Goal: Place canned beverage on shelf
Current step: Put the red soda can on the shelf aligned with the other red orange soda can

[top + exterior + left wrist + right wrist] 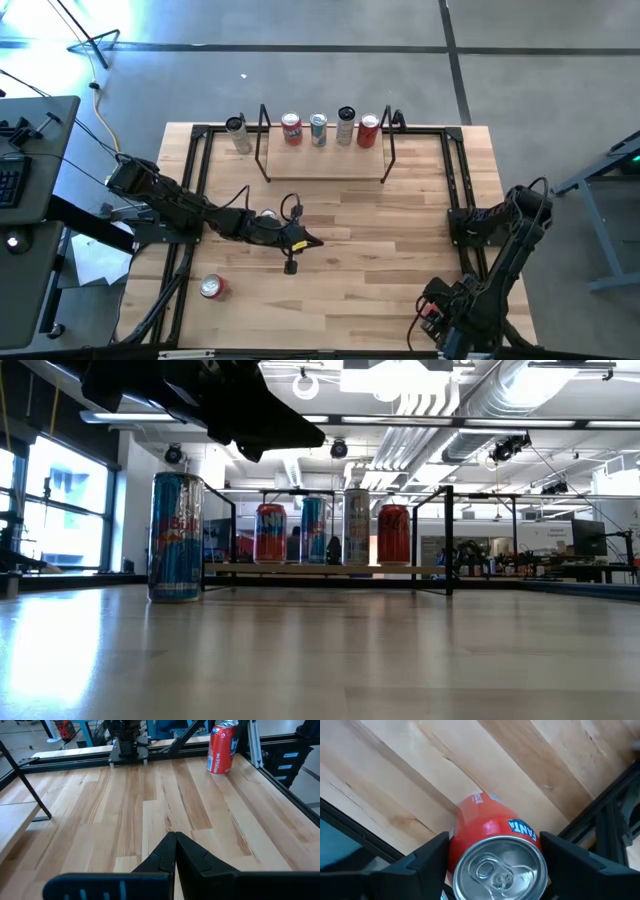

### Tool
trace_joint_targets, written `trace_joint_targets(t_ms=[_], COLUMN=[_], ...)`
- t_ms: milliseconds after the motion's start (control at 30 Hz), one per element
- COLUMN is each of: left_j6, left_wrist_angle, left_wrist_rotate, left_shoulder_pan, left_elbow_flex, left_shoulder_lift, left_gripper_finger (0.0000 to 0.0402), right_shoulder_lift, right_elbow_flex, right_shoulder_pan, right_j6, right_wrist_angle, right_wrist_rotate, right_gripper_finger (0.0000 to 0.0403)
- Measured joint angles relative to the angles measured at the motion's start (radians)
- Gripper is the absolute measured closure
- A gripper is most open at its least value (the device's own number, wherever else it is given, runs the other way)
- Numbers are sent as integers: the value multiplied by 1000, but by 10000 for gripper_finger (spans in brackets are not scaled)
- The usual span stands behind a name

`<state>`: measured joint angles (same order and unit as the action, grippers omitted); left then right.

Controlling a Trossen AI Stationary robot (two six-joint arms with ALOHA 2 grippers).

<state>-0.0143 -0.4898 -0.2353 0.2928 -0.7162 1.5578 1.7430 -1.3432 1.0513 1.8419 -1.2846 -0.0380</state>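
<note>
From above I see the shelf (pixel 325 150) at the far side of the table (pixel 400 240), with four cans (pixel 318 129) standing in a row on it and a fifth, silver can (pixel 238 134) just off its left end. A red can (pixel 212 288) stands near the table's front left corner. My left gripper (pixel 290 243) sits mid-table, its fingers pressed together on nothing. The right gripper (pixel 437 312) is at the front right edge. At table height, a tall blue can (pixel 176 536) stands left of the shelf (pixel 325 569). The left wrist camera shows the closed fingers (pixel 167 852) over bare wood. The right wrist camera shows that gripper's fingers (pixel 427 857) pressed against either side of a red soda can (pixel 495 852), gripping it.
</note>
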Motion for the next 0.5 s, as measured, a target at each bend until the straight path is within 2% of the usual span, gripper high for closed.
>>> trace_joint_targets(t_ms=[133,267,500], left_j6=[17,25,25], left_wrist_angle=[4,4,7], left_wrist_rotate=[-58,-74,-111], left_shoulder_pan=[31,56,78], left_elbow_flex=[0,0,0], left_shoulder_lift=[0,0,0], left_gripper_finger=[401,402,402], right_shoulder_lift=[5,10,7], right_elbow_flex=[-42,-78,-141], right_shoulder_pan=[-49,-124,-331], right_j6=[-123,-278,-663], right_wrist_angle=[-29,-38,-45], right_wrist_rotate=[-6,-86,-152], right_gripper_finger=[149,149,149])
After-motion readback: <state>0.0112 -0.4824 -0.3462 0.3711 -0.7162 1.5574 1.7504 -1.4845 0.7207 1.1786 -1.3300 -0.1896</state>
